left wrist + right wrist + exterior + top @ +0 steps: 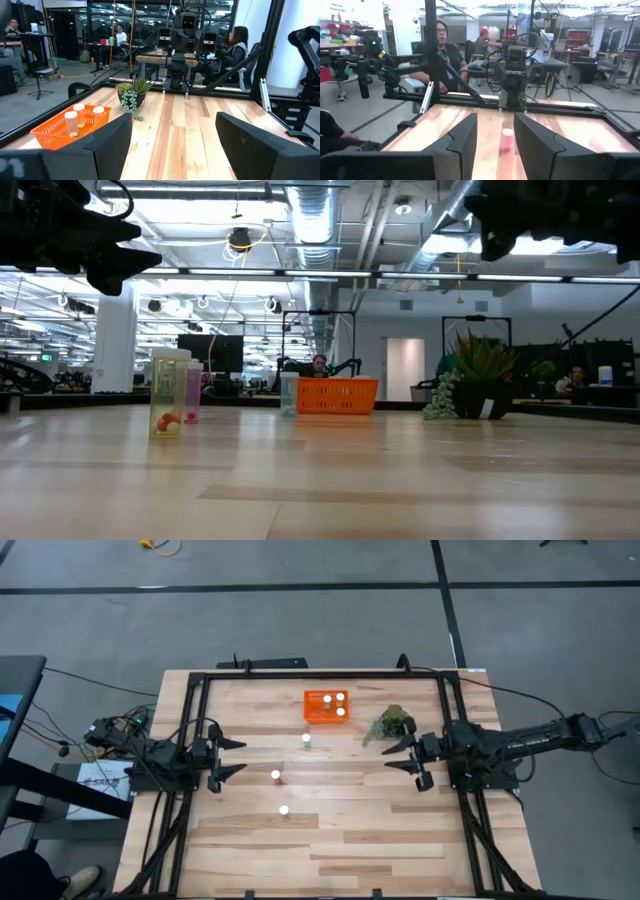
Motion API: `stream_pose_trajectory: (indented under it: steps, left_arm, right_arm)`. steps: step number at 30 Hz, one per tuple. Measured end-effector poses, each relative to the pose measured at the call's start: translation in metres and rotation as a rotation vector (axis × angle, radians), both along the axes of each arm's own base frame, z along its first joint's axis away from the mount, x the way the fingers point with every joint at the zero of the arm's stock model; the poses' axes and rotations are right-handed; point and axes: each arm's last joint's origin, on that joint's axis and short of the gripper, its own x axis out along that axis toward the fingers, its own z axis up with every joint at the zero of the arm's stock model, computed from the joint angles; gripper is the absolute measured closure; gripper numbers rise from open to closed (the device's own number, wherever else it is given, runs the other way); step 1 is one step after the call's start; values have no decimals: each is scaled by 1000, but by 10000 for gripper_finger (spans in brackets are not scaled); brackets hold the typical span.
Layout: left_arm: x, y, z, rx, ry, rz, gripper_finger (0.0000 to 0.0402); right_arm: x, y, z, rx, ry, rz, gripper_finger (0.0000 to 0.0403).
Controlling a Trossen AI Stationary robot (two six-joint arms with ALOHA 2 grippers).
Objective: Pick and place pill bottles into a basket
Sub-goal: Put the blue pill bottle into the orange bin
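Note:
The orange basket stands near the table's far edge and holds three white-capped pill bottles, also seen in the left wrist view. Three more bottles stand upright on the table: one close to the basket, a pink one at mid-table and one nearer the front. My left gripper waits open at the table's left, clear of everything. My right gripper hangs above the right side, open by a narrow gap with nothing in it; the pink bottle shows far beyond its fingers.
A green leafy plant stands right of the basket, just beyond my right gripper. A black frame runs round the table. Bare wood lies across the middle and front. People sit in the room beyond the table.

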Motion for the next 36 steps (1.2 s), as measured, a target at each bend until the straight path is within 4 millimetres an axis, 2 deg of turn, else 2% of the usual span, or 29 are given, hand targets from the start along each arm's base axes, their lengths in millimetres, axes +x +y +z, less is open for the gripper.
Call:
stream_pose_trajectory:
  steps: [10,17,21,28,36]
  left_arm:
    - [0,0,0,0,0,0,125]
    - [0,0,0,0,0,0,125]
    - [0,0,0,0,0,0,125]
    - [0,0,0,0,0,0,125]
    - [0,0,0,0,0,1,125]
  right_arm:
    - [-30,-3,4,-20,10,-45,282]
    - [-45,-4,-27,17,-111,-44,282]
    - [-53,-4,-35,34,-157,-42,282]
    - [-60,-7,-45,62,-65,-122,282]
    - [-61,-7,-56,52,49,-127,282]
